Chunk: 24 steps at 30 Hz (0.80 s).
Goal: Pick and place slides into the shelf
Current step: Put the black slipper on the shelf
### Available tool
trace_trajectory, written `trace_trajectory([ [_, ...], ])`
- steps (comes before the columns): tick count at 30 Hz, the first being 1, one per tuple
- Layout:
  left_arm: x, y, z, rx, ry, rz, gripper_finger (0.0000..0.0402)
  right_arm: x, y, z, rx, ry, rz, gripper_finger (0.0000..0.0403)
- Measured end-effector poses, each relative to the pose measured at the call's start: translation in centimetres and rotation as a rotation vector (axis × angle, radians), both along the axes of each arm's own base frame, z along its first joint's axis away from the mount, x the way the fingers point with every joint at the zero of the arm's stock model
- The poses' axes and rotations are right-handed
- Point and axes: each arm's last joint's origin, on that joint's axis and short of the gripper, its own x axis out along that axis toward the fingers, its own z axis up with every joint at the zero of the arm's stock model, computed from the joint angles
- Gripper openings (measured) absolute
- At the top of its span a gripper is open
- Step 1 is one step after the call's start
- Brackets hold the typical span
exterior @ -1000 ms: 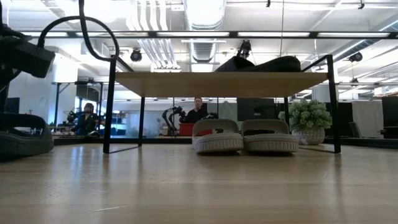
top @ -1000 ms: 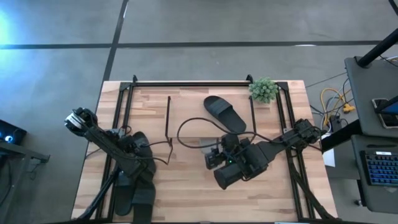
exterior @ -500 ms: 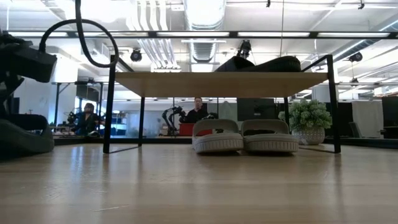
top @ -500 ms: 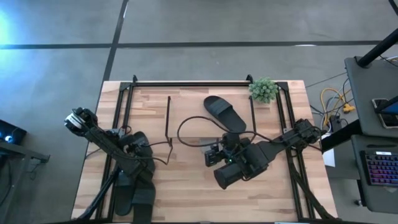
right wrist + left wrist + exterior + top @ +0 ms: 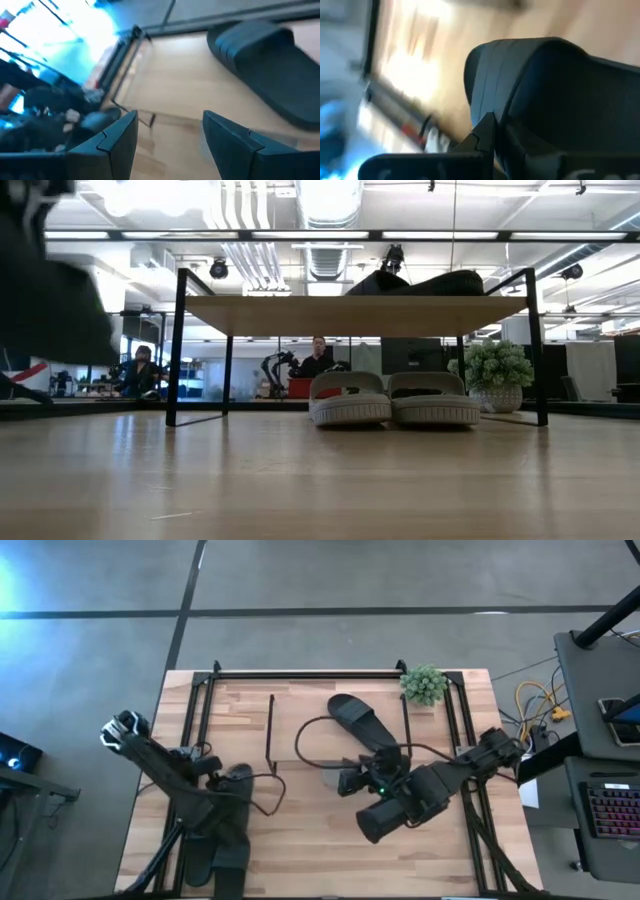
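Note:
My left gripper [image 5: 233, 780] is shut on a black slide [image 5: 560, 95] over the table's near left. The low view shows that slide as a dark blur [image 5: 50, 300] above the tabletop. The shelf [image 5: 355, 315] stands at the far middle. Another black slide [image 5: 360, 720] lies on the shelf's top board, and two light grey slides [image 5: 350, 400] [image 5: 435, 400] rest on their soles under it. My right gripper [image 5: 170, 140] hovers open near the shelf's front, with nothing between its fingers. My left gripper pinches the black slide at the rim of its wide strap [image 5: 492, 102], between its two fingers [image 5: 482, 137]. The slide is lifted off the table and tilted. The gripper itself hides how far back the strap reaches.
More black slides [image 5: 215, 860] lie at the near left under my left arm. A small potted plant [image 5: 424, 683] stands at the shelf's far right corner. Cables loop over the table's middle [image 5: 300, 745]. People sit in the room beyond the table [image 5: 318, 355].
My left gripper has shut on the black slide and raised it off the table, and the slide has tipped as it rose. My right arm has risen a little, and its gripper has stayed open.

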Motion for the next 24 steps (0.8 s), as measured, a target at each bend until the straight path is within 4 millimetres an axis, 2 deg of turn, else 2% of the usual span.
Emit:
trace_trajectory([
  [6, 2.1, -1.7, 6.2, -0.022, -0.22, -0.18, 0.0, -1.0, -0.5, 1.0, -0.033, -0.019, -0.009, 0.0214],
  [9, 3.5, -2.1, 8.8, 0.066, -0.334, -0.256, 0.0, -1.2, -0.6, 1.0, -0.046, -0.005, -0.01, 0.0214],
  [12, 5.3, -1.8, 10.5, 0.19, -0.396, -0.292, 0.0, -1.3, -0.7, 1.1, -0.047, -0.005, -0.011, 0.0214],
  [16, 8.7, 0.1, 10.7, 0.301, -0.344, -0.274, 0.0, -1.8, -0.9, 1.5, -0.061, -0.016, -0.018, 0.0214],
  [20, 12.2, 2.9, 9.0, 0.357, -0.235, -0.199, 0.0, -2.9, -1.4, 2.5, -0.076, -0.023, -0.019, 0.0214],
  [24, 14.7, 5.9, 7.4, 0.38, -0.177, -0.099, 0.0, -4.4, -2.2, 4.0, -0.094, -0.036, 0.007, 0.0214],
])
